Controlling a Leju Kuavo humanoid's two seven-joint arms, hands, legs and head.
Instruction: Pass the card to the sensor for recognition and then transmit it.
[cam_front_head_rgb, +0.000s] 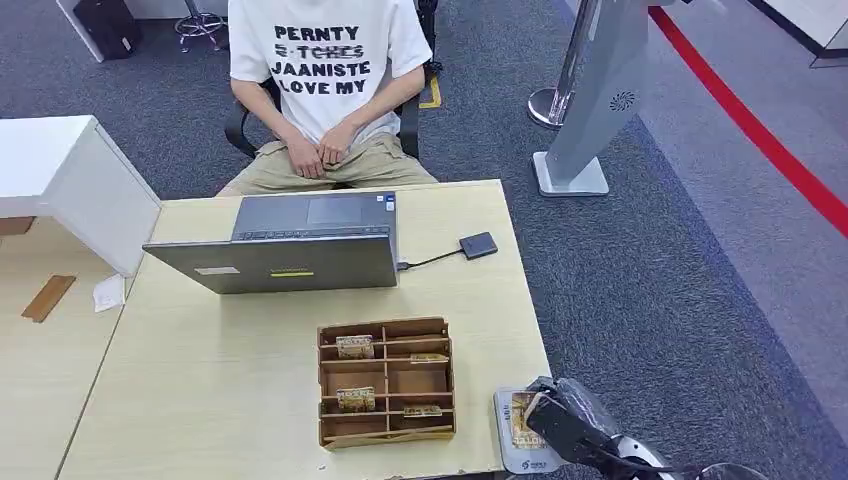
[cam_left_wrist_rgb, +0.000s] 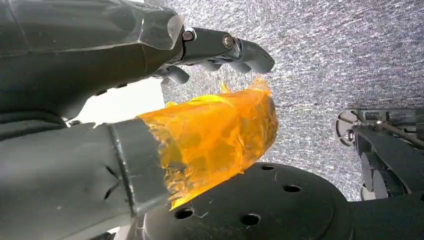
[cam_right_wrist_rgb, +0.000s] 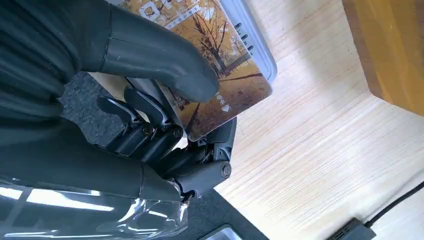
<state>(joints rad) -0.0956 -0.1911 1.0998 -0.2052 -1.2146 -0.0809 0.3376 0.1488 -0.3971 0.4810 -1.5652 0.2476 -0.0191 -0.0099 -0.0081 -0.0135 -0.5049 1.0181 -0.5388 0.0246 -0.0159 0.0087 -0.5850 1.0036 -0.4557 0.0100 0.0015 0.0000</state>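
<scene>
A card (cam_front_head_rgb: 521, 419) printed with yellow autumn trees lies over a flat grey sensor pad (cam_front_head_rgb: 517, 458) at the table's near right corner. My right hand (cam_front_head_rgb: 572, 421) comes in from the right and holds it. In the right wrist view the thumb (cam_right_wrist_rgb: 160, 57) presses on top of the card (cam_right_wrist_rgb: 225, 65), dark fingers (cam_right_wrist_rgb: 150, 130) sit under its edge, and the grey pad (cam_right_wrist_rgb: 255, 37) shows beyond it. My left hand (cam_left_wrist_rgb: 150, 125) hangs over grey carpet, holding nothing, orange tape around its thumb and its fingers held apart from it.
A wooden divided box (cam_front_head_rgb: 385, 328) with several cards stands left of the pad. Behind it an open laptop (cam_front_head_rgb: 300, 250) is cabled to a small black device (cam_front_head_rgb: 479, 245). A person (cam_front_head_rgb: 330, 90) sits at the far side. A white cabinet (cam_front_head_rgb: 70, 180) stands left, a grey stand (cam_front_head_rgb: 590, 110) right.
</scene>
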